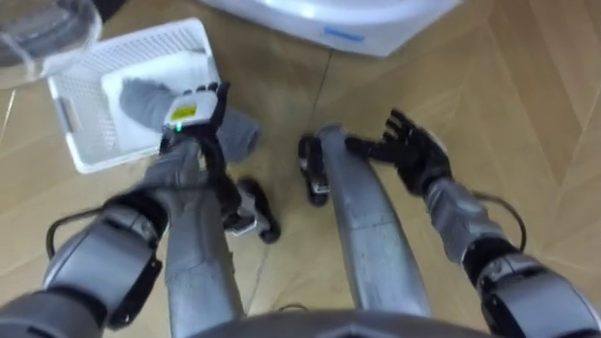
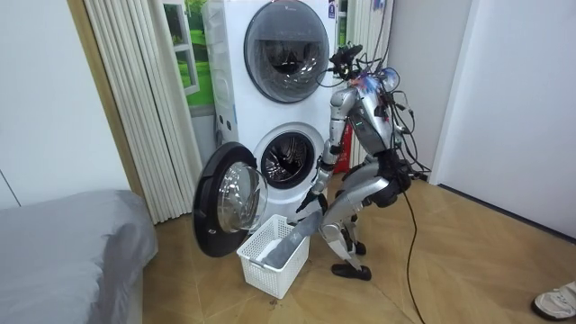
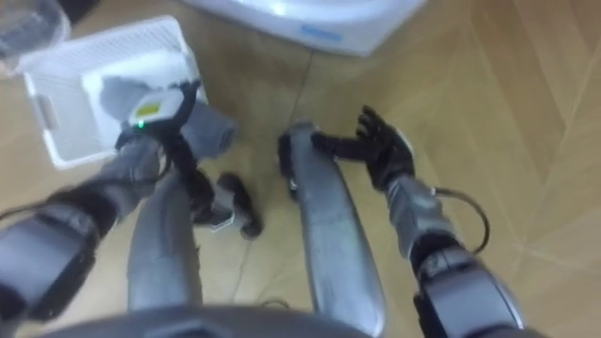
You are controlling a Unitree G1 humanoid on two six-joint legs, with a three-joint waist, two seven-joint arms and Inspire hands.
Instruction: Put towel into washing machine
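Robot bends down to the basket by the washer

The robot stands bent over in front of the washing machine (image 2: 236, 108), whose round door (image 2: 227, 200) hangs open. Its left hand (image 1: 192, 117) is down at the white basket (image 1: 79, 105) on the wood floor (image 1: 526, 103), with its fingers open at the grey towel (image 1: 141, 101). The towel lies partly in the basket and partly over its edge. The right hand (image 1: 413, 155) is over the floor with its fingers spread wide.
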